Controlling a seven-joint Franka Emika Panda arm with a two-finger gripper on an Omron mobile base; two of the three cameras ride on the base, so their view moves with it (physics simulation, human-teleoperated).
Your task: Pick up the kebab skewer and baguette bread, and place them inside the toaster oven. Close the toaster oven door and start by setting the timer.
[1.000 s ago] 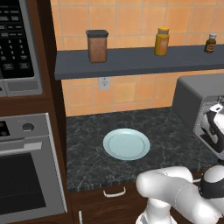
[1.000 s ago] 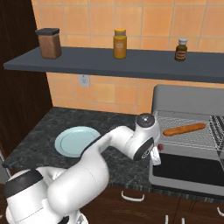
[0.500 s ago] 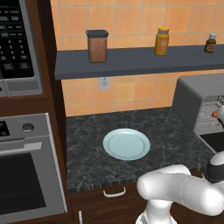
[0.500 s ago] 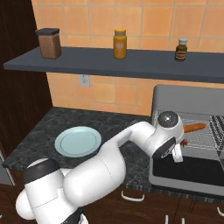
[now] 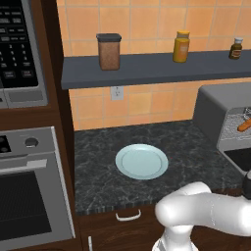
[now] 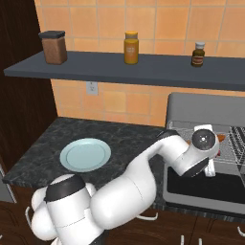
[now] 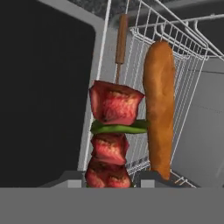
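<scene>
Holding the skewer (image 7: 113,131) between its jaws, the gripper (image 7: 108,178) is at the mouth of the open toaster oven (image 6: 206,107), and the jaws pinch the lowest meat chunk, so the stick runs sideways from the hand along the rack's front edge. The long axis of the skewer is almost parallel to the baguette (image 7: 159,105), which already lies on the wire rack (image 7: 188,57) just beside it, toward the side with free wire; on the other side is the dark wall of the oven. I judge that the next move is to set the skewer down on the rack next to the bread without pushing it. The door (image 6: 210,189) hangs open below the rack. The plate (image 5: 141,161) lies on the dark counter (image 5: 98,166), well apart from the oven.
</scene>
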